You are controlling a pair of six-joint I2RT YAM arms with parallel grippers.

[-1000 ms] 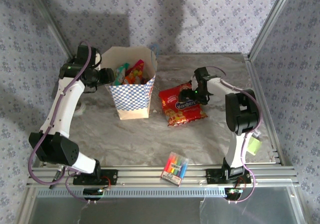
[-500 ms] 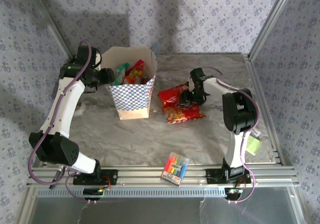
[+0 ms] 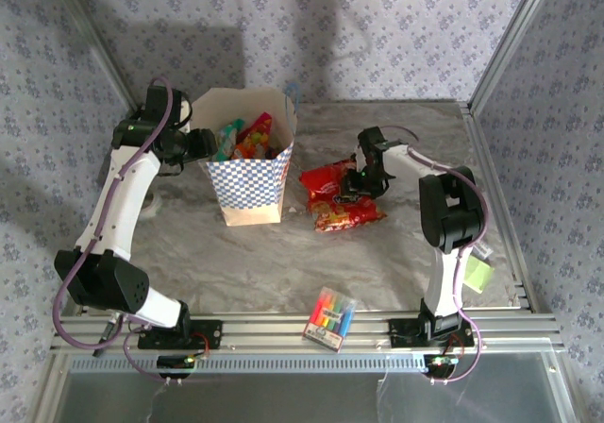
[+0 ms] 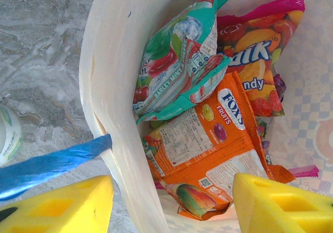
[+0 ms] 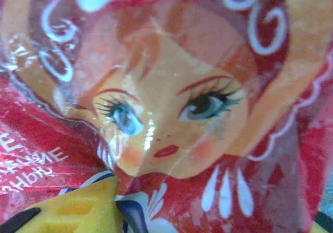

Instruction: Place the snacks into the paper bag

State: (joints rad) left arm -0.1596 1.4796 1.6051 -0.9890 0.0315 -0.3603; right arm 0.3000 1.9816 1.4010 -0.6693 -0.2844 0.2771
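The right end effector (image 3: 361, 185) pinches the red cookie bag (image 3: 342, 211), which is shiny and crinkly and has a drawn girl's face on it. The bag lies bunched on the grey marbled surface (image 3: 283, 262), just right of the paper bag (image 3: 250, 185) with blue-white checks. The left end effector (image 4: 171, 183) is open, with its yellow fingers (image 4: 57, 209) on either side of the paper bag's wall. Inside are a green packet (image 4: 177, 61) reading "BARLEY MINT", an orange packet (image 4: 208, 144) reading "FOX'S FRUITS", and a pink-edged candy bag (image 4: 260, 51).
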